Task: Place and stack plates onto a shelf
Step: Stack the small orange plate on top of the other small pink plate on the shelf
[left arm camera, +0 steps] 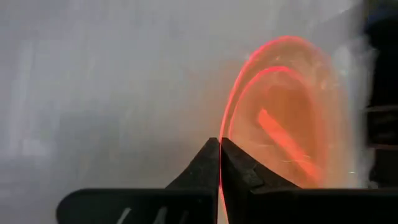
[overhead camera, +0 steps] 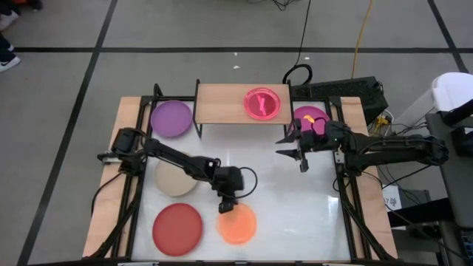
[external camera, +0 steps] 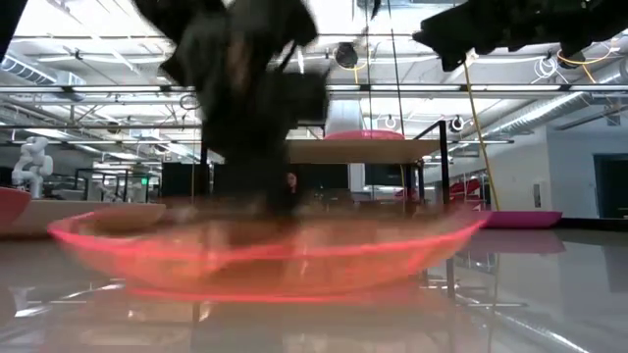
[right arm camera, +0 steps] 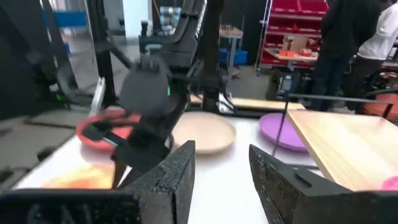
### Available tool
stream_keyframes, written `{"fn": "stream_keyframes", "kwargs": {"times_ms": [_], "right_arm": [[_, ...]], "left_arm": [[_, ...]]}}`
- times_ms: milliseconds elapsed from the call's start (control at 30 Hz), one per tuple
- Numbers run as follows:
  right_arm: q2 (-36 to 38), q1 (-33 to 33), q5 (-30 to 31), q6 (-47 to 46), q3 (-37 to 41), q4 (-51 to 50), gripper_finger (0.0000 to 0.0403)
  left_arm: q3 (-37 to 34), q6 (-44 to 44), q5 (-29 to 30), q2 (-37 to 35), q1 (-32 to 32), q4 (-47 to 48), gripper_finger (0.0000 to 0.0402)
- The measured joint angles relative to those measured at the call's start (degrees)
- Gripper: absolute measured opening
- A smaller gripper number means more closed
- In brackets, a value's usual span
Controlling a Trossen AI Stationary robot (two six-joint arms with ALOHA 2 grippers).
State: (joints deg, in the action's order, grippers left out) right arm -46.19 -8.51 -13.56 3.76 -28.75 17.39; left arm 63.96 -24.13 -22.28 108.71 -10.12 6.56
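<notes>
My left gripper [overhead camera: 225, 207] is down at the near side of the table, its fingers [left arm camera: 214, 165] pressed together right on the rim of the translucent orange plate [overhead camera: 237, 224]. In my left wrist view the thin glowing edge runs straight into the seam between the two pads, so I call that a pinch on the rim. From the low view the orange plate's near edge sits on the white tabletop [overhead camera: 295, 214] while my dark wrist comes down onto its far edge.

Just to the left of those fingers lies the red plate [overhead camera: 177, 227], flat on the table. Behind them, under my left arm, is the beige plate [overhead camera: 174, 183], and farther back the purple plate [overhead camera: 171, 118], beside the shelf [overhead camera: 222, 103].

My right gripper [overhead camera: 294, 145] hangs in the air in front of the shelf, fingers [right arm camera: 171, 177] partly open, holding nothing. Just behind it the magenta plate [overhead camera: 309, 117] rests on the table at the shelf's right end. On the shelf board itself, toward its right half, sits the translucent pink plate [overhead camera: 263, 103].
</notes>
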Motion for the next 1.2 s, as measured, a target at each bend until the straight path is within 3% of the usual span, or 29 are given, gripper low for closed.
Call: {"fn": "stream_keyframes", "kwargs": {"times_ms": [100,267,367,467,633,767,867,1000,1200], "right_arm": [[0.4,0.0,-0.1,-2.7,0.0,2.6,0.0132],[4.0,0.7,-2.2,-3.2,0.0,3.6,0.0132],[7.6,1.8,-5.7,-3.1,0.0,4.3,0.0132],[11.2,3.1,-6.3,-3.1,0.0,4.2,0.0132],[14.0,4.5,-6.3,-3.0,0.1,3.4,0.0132],[14.1,4.9,-6.2,-1.5,1.1,3.7,0.0132],[14.0,4.9,-6.0,-0.6,1.8,4.7,0.0132],[14.0,4.9,-3.1,0.3,2.4,5.1,0.0132],[14.1,4.9,-2.8,0.4,2.4,5.1,0.0132]], "left_arm": [[5.8,7.7,1.9,-4.3,1.0,7.0,0.0004],[14.8,18.1,15.3,-9.1,5.2,20.4,0.0003],[19.1,24.4,20.6,-11.3,9.1,21.3,0.0002],[22.9,27.7,22.1,-11.1,14.6,19.4,0.0002],[30.8,28.6,22.4,-10.7,23.8,14.9,0.0002],[33.3,26.0,21.8,-9.6,30.7,12.7,0.0001],[34.0,21.8,17.6,-8.9,35.7,12.6,0.0001],[34.1,16.5,11.3,-6.1,40.2,11.2,0.0001],[34.1,13.8,9.5,-1.9,42.8,8.7,0.0007]]}}
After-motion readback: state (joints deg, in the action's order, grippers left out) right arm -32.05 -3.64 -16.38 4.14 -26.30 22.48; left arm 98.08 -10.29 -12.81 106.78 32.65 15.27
